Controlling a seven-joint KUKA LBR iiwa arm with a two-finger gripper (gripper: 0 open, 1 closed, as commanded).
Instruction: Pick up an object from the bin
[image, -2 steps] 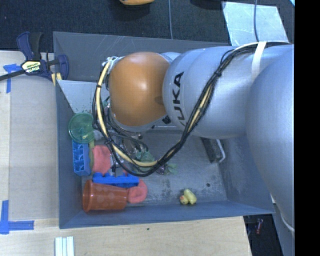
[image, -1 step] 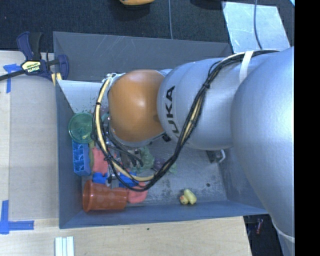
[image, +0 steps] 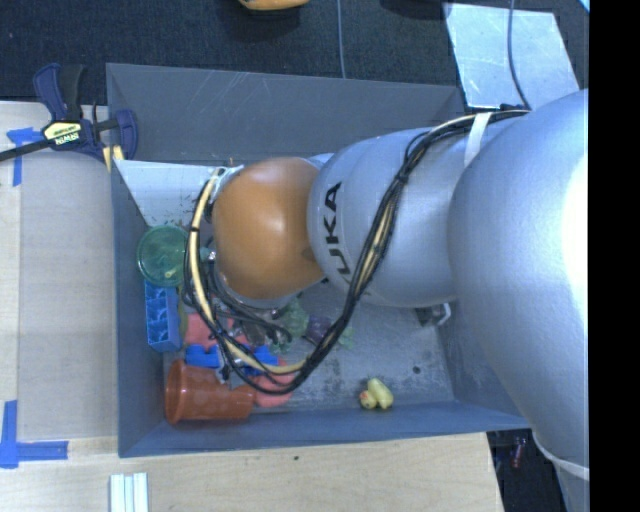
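The gripper (image: 246, 322) sits low in the lower left of the frame, under the arm's orange cover (image: 262, 228), and whether it is wide, narrow or holding anything cannot be told. No thing can be confirmed as gripped. The likely target lies in the heap directly below it, where a pink piece (image: 203, 330), small blue bits (image: 263, 355) and an orange-brown cup (image: 203, 393) lying on its side are nearest. Hazard 1: the heap is tight, so a closing grasp may catch two things at once or pinch an edge and drop it on lift. Hazard 2: the wrist cables (image: 285, 372) loop down among these things and may snag or drag one. Hazard 3: the cup is round and on its side, so it will probably roll if nudged. Hazard 4: a blue perforated block (image: 160, 315) and a green translucent round thing (image: 162, 253) stand against the left wall, leaving little side clearance. The bin (image: 290, 110) floor is bare grey metal, likely slick, with sloped walls. Its right part is open, holding one small yellow thing (image: 376, 394) well apart from the heap.
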